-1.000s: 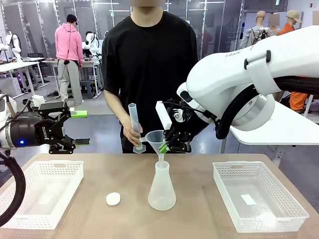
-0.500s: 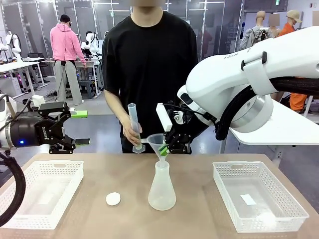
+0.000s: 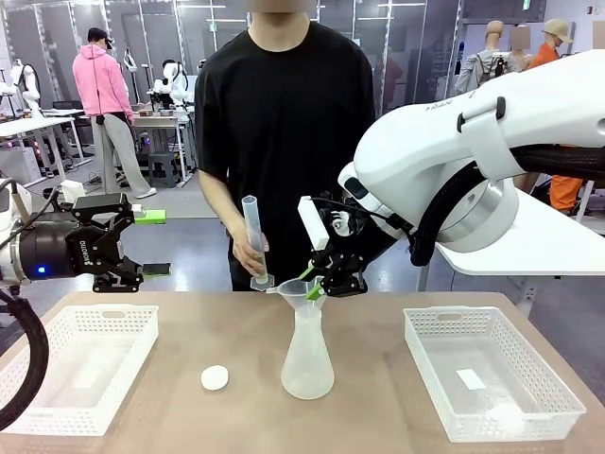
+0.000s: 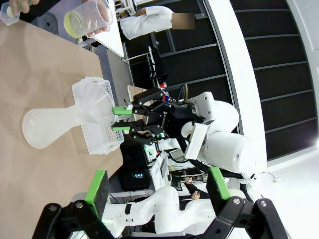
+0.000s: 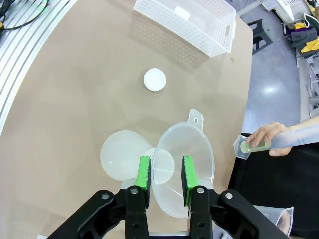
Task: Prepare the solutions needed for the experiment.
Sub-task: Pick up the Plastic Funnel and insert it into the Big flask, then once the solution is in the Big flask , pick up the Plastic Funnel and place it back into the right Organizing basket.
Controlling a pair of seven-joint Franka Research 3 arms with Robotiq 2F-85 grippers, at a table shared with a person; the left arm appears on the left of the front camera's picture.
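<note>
- I am seeing the right pincer point(image 3: 315, 281) hanging at the middle of the front view. Its green pads are standing narrowly apart on either side of one wall of the funnel point(image 3: 299, 288), and I cannot tell whether either pad is touching it.
- The funnel is sitting with its stem in the neck of the conical flask point(image 3: 307, 355), which is standing upright at the centre of the worktop point(image 3: 378, 416).
- The person's hand point(image 3: 248, 257) is holding a graduated cylinder point(image 3: 253, 232) slightly tilted, its base just left of the funnel's rim.
- The solutions point(image 5: 250, 146) are lying as a shallow yellow-green layer in the cylinder's base, at the right edge of the right wrist view.
- The left pincer point(image 3: 151, 243) is hovering at the left of the front view, jaws wide and holding nothing, above a white basket point(image 3: 57, 378).
- A round white cap point(image 3: 215, 378) is lying on the worktop left of the flask, and a second basket point(image 3: 430, 378) is sitting at lower right.
</note>
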